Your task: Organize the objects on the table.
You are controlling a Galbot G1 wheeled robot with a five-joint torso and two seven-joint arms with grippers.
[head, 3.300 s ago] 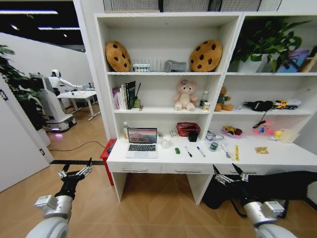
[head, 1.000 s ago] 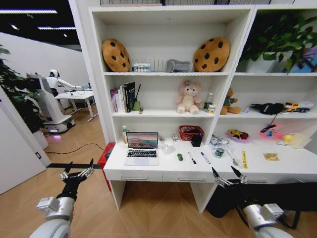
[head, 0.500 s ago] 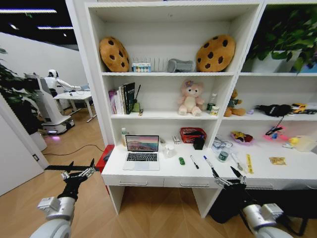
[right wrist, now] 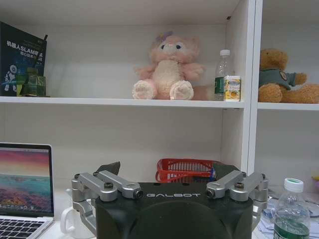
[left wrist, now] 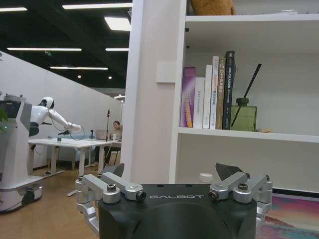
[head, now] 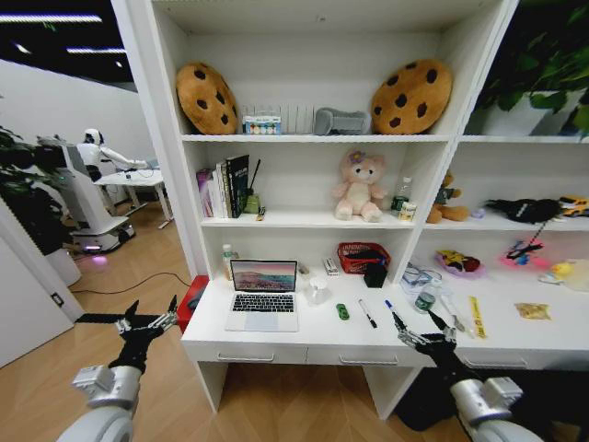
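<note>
An open silver laptop (head: pixel 263 295) sits on the left part of the long white table (head: pixel 276 339), and its screen also shows in the right wrist view (right wrist: pixel 22 186). Beside it lie a small green toy car (head: pixel 342 311) and two thin marker pens (head: pixel 367 313) (head: pixel 391 311). My left gripper (head: pixel 145 322) (left wrist: pixel 172 172) hangs open, well above table height and off the table's left end. At the table's front edge, near the pens, my right gripper (head: pixel 423 330) (right wrist: pixel 167 169) is open and holds nothing.
A white mug (head: pixel 317 291), a red basket (head: pixel 360 255), a black box (head: pixel 375 274), a green-capped bottle (head: pixel 424 297) and a yellow strip (head: pixel 477 316) share the tabletop. Shelves above hold books (head: pixel 225 184), plush toys and cookie cushions. A red box (head: pixel 193 295) stands on the floor at the left.
The whole head view has shifted and the desk and shelves loom larger, so the camera has come closer. Both grippers stay well above the table and open; nothing on the table has moved.
</note>
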